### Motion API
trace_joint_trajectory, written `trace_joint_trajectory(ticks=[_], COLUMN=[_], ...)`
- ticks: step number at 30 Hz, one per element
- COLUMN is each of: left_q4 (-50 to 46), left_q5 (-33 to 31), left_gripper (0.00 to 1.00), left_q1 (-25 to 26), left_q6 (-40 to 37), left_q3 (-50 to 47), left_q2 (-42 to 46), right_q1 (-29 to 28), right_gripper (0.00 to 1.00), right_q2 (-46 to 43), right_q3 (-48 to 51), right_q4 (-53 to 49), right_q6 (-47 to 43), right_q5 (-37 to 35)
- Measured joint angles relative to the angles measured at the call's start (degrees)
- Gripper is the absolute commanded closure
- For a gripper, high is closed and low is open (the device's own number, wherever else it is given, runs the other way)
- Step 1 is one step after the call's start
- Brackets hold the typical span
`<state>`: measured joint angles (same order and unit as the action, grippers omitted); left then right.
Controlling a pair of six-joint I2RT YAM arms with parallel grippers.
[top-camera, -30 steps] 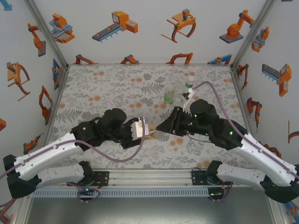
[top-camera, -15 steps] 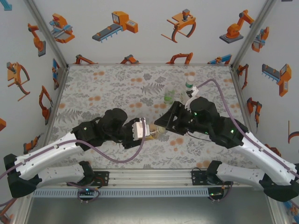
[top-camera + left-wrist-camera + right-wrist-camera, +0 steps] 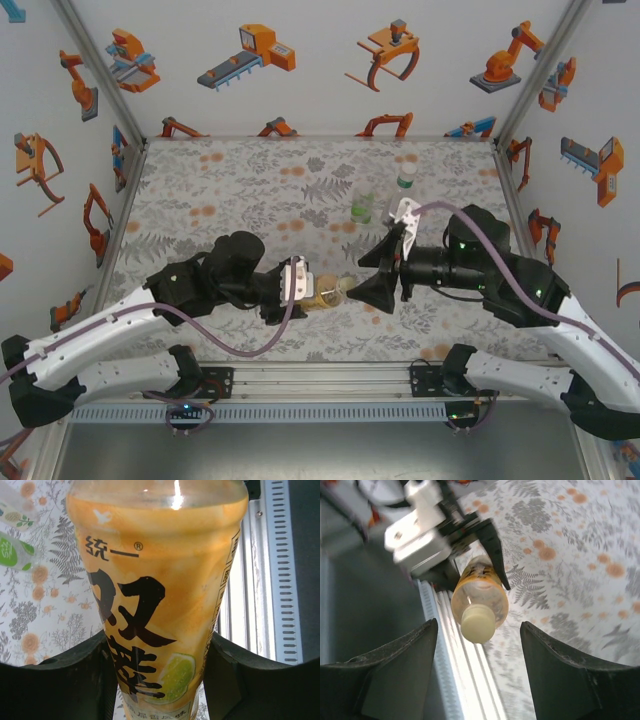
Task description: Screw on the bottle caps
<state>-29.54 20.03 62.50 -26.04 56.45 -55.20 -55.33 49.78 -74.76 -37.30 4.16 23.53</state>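
Note:
The amber bottle (image 3: 326, 297) with a yellow label (image 3: 160, 605) is held off the table, lying sideways, and my left gripper (image 3: 310, 296) (image 3: 160, 647) is shut on its body. A pale bottle cap (image 3: 478, 622) (image 3: 345, 288) sits on its neck, pointing at my right gripper (image 3: 364, 278) (image 3: 480, 672). That gripper is open, its fingers wide on either side and clear of the cap. A clear bottle with a green label (image 3: 362, 207) (image 3: 12, 552) and a plain clear bottle (image 3: 405, 183) stand at the back right.
The aluminium rail (image 3: 320, 380) at the table's near edge runs just below the held bottle (image 3: 480, 592). Patterned table surface (image 3: 220, 190) lies free to the left and back. Side walls rise at both table edges.
My right gripper has opened off the cap and risen. The left gripper has kept its hold on the amber bottle and shifted slightly.

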Motion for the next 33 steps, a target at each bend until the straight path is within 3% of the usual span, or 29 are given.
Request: trace_joint_trajectory(ticks=[5,10,19,30,33], left_q4=[0.0,-0.02,-0.02,-0.02,-0.02], left_q5=[1.66,2.12,2.1,2.05,2.05], left_gripper=[1.0,1.0,1.0,1.0,1.0], left_q1=[0.0,0.04,0.04,0.04,0.04], left_q6=[0.02,0.02,0.02,0.02,0.02], left_q3=[0.04,0.09,0.11,0.11,0.11], left_q2=[0.33,0.55,0.66,0.66,0.66], right_q1=[0.0,0.0,0.0,0.0,0.0], right_gripper=[0.39,0.49,0.6,0.6,0.65], right_q2=[0.96,2.97,3.67,3.61,3.61], right_q3=[-0.87,-1.88,-1.88,-0.2,0.52], right_q4=[-2.99,-4.5,-4.39,-2.93,-2.45], right_q6=[-16.24,-23.43,-25.9,-24.5,-23.69], right_q5=[7.63,9.92,10.38,10.49,10.25])
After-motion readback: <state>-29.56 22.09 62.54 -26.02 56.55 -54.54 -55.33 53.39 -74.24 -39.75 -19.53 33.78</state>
